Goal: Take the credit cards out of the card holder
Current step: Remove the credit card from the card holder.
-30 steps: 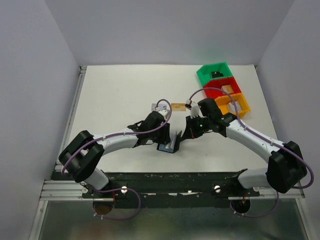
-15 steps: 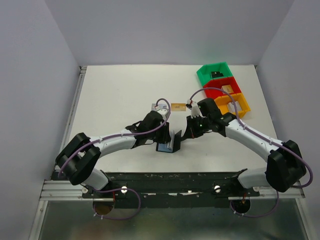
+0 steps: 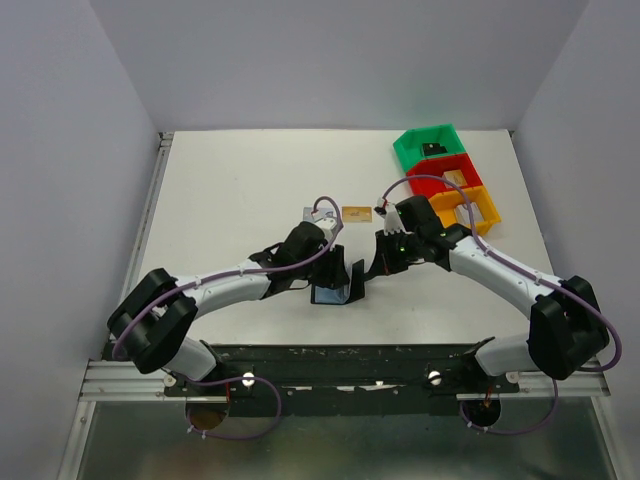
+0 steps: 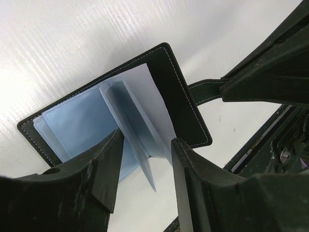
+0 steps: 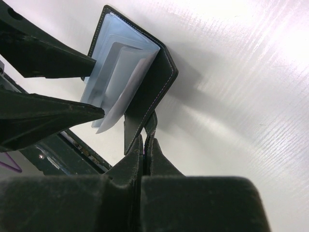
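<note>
From above, the 2 arms meet near the middle of the table [image 3: 230, 190]. The card holder [image 3: 330, 294] sits open between them, right under the left gripper [image 3: 338, 268] and just left of the right gripper [image 3: 383, 262]. Further back, well apart from the holder, a gold card [image 3: 357, 212] lies flat on the table. Something greyish beside it is half hidden by a cable [image 3: 322, 208], so I can't say what it is. 3 coloured bins [image 3: 455, 175] stand off to the far right.

From the left wrist, the holder lies with its black cover down and its blue-grey pockets facing up. 1 pale pocket leaf [image 4: 140, 125] stands up from the fold and runs lengthwise straight into the gap between the left fingers [image 4: 104, 174]. Those fingers are spread, 1 on each side of the leaf, and neither seems to be pressing on it. The strap tab [image 4: 205, 90] stretches off to the right.

From the right wrist, the right gripper's 2 fingers are together, clamped on the strap tab [image 5: 151, 124] and pinning the holder by that corner.

To my eye the left gripper is the nearer one, with the leaf already lined up between its fingers, so pinching looks like the next move. I can't tell whether that leaf has a card in it.
</note>
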`<control>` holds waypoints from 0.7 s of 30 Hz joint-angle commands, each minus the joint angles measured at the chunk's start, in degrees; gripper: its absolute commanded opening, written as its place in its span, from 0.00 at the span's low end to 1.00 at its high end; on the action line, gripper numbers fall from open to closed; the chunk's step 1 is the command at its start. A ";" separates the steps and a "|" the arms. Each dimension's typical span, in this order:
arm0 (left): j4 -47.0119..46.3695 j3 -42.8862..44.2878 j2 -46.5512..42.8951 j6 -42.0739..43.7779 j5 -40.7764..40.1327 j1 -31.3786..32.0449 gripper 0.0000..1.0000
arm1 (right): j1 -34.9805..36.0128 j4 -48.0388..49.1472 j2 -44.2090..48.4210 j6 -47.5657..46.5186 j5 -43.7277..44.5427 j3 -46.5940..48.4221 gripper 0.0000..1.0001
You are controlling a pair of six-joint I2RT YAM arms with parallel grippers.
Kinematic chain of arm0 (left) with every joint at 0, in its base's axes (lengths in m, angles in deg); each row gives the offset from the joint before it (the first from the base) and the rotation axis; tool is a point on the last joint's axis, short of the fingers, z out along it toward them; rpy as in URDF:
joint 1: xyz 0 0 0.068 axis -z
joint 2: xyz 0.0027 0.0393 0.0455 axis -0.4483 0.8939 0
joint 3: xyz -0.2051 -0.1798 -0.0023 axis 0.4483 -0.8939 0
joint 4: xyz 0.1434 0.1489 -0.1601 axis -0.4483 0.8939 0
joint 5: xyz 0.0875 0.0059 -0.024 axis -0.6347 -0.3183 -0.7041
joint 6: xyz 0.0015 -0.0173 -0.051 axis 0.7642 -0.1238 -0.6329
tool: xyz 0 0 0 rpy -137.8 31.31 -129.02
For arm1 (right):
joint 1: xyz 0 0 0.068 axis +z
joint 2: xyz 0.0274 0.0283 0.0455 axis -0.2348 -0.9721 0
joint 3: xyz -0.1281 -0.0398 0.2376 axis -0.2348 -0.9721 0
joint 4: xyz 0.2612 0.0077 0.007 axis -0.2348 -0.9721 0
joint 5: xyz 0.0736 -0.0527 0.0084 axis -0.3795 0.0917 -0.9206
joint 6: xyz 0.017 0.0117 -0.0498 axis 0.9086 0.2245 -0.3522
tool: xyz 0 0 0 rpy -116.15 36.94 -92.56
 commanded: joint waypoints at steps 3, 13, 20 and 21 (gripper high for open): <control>0.60 -1.58 -2.42 0.24 -1.91 0.23 0.57 | -0.33 -1.05 -0.52 0.28 0.98 1.07 0.00; 1.39 -2.90 -4.71 0.06 -5.25 0.32 0.59 | -0.51 -1.14 -0.78 0.02 0.89 0.99 0.00; 5.69 -2.46 -3.74 -0.64 -9.90 0.23 0.52 | -0.51 -1.67 -0.70 0.81 2.99 0.99 0.00; 6.39 -2.29 -3.74 -0.82 -10.52 0.23 0.51 | -0.59 -2.19 -0.61 1.07 3.95 1.07 0.02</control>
